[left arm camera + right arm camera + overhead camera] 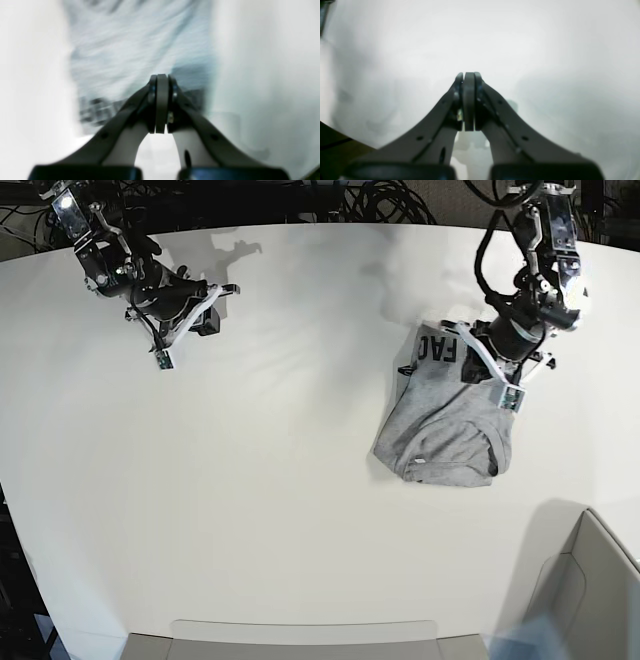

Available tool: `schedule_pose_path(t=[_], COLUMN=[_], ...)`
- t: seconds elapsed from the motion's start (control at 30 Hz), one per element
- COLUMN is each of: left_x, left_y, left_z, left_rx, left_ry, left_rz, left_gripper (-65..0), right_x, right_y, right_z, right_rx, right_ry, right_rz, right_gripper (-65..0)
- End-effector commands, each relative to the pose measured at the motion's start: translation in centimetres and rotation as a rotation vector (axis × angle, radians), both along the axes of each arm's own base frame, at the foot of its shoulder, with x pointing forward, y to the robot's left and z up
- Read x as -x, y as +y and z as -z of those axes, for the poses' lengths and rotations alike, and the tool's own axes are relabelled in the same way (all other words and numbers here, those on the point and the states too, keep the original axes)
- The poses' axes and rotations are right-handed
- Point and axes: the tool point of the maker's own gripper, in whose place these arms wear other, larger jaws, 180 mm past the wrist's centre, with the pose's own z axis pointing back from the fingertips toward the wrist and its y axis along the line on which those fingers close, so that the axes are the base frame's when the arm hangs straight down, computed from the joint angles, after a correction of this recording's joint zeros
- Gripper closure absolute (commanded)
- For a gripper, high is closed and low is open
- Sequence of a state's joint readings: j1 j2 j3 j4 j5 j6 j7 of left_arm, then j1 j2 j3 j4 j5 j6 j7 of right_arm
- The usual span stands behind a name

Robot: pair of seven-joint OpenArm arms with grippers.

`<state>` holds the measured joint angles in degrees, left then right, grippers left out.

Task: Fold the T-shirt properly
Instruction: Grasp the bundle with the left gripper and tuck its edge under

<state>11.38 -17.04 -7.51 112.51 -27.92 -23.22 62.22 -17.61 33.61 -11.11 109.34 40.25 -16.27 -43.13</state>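
Left wrist view: the left hand (161, 103) is closed, its two dark fingers pressed together with nothing between them. Beyond the fingertips lies the shirt (140, 52), grey and blurred, with a strip of black letters near its lower left part. The white counter (262, 75) shows on both sides of the cloth. Whether the fingertips touch the cloth cannot be told from this view.

Right wrist view: the right hand (469, 102) is closed as well and holds nothing. Only the white counter (480, 37) is under it — the picture is soft and hazy. A dark edge shows at the lower left corner of the view.

Base view: the shirt (450, 425) lies crumpled on the right half of the counter (250, 480), nearer the far edge than the near one. It is partly folded over itself; a flap at its far end shows the black letters "FAC". The neck opening is toward the near side of the cloth. The left hand (500, 375) is over the far right part of the shirt, just beside the lettered flap. The right hand (175, 330) is well apart from the shirt, over the far left corner of the counter, above bare surface. A grey bin (590, 590) stands at the near right corner — another grey rim (300, 642) runs along the near edge.
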Motion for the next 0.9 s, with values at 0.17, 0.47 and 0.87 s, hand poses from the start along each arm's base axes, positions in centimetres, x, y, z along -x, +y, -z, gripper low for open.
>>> schedule_pose_path(t=[0.17, 0.47, 0.87], left_x=[-3.9, -7.5, -4.7], left_y=[-2.1, -0.1, 8.7], left_z=[-3.0, 1.2, 11.4], left_rx=[0.128, 0.183, 0.123], left_ry=[-0.21, -0.167, -0.042], left_rz=[-0.051, -0.139, -0.32], left_gripper=[0.0, 0.0, 0.0], right_x=[0.0, 1.9, 2.0], right_y=[0.0, 0.0, 0.3], right_z=[-0.5, 0.6, 0.5], right_rx=[-0.001, -0.002, -0.014], right_ry=[-0.021, 0.026, 0.029], right_rz=[-0.01, -0.007, -0.006], right_gripper=[0.0, 0.0, 0.0])
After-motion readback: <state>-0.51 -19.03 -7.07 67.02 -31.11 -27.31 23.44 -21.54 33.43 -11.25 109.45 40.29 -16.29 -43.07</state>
